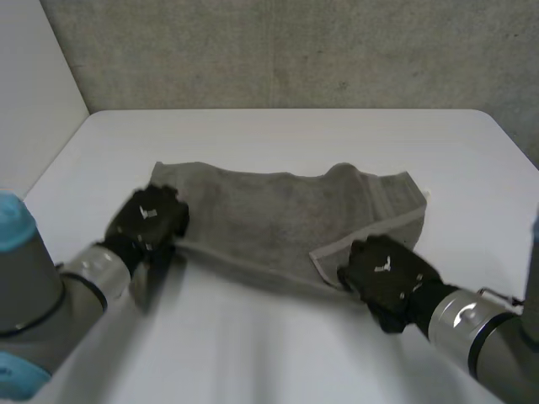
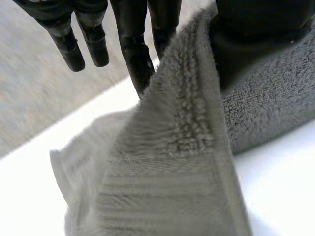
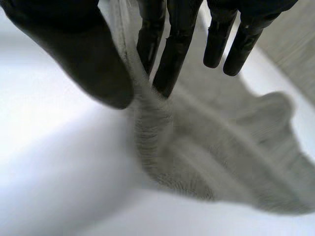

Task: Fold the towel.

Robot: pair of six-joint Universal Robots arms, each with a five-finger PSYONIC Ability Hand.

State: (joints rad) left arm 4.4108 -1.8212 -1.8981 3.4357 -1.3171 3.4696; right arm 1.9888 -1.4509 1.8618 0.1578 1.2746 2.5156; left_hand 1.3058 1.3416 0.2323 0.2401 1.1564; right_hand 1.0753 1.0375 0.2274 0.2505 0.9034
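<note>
We see the grey towel (image 1: 278,210) lying rumpled across the middle of the white bench (image 1: 286,135), its near edge running from one hand to the other. The left hand (image 1: 150,220) pinches the near left corner between thumb and fingers (image 2: 135,59). The right hand (image 1: 386,268) pinches the near right corner likewise, beside a banded flap turned over onto the cloth.
</note>
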